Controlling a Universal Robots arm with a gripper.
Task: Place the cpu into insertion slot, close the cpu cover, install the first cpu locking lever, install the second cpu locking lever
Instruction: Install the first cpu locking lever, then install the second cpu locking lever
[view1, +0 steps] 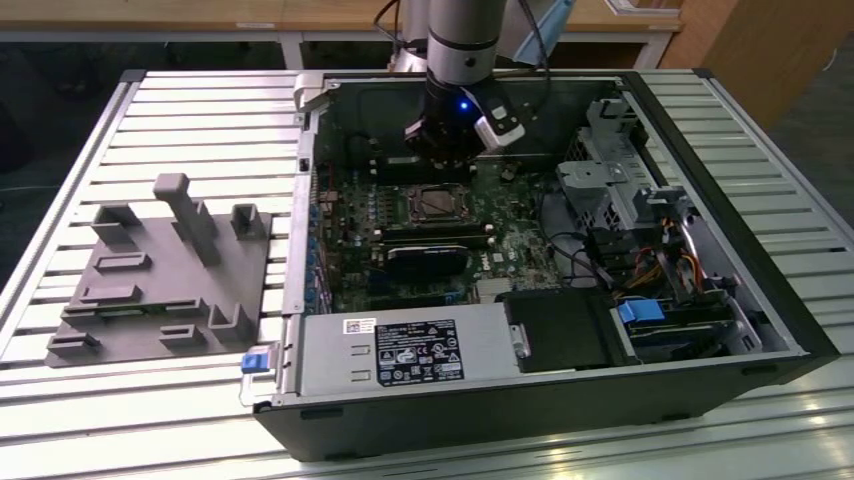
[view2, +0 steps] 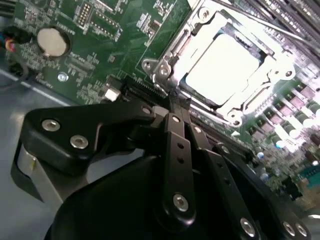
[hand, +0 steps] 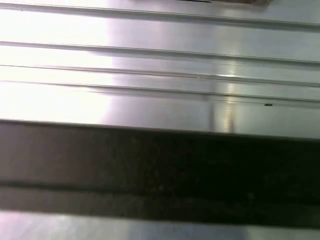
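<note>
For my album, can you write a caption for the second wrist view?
Gripper beside the cover, which lies closed over the shiny cpu.

Light: bright from above in the exterior view.
Glare: the cpu shines white in the second wrist view.
Shadow: dark inside the computer case.
Blur: first wrist view soft, shiny metal slats.

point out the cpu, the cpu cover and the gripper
cpu (view2: 225, 65), second wrist view, middle of its bright metal top
cpu cover (view2: 176, 47), second wrist view, frame edge
gripper (view2: 175, 102), second wrist view, fingertips
</note>
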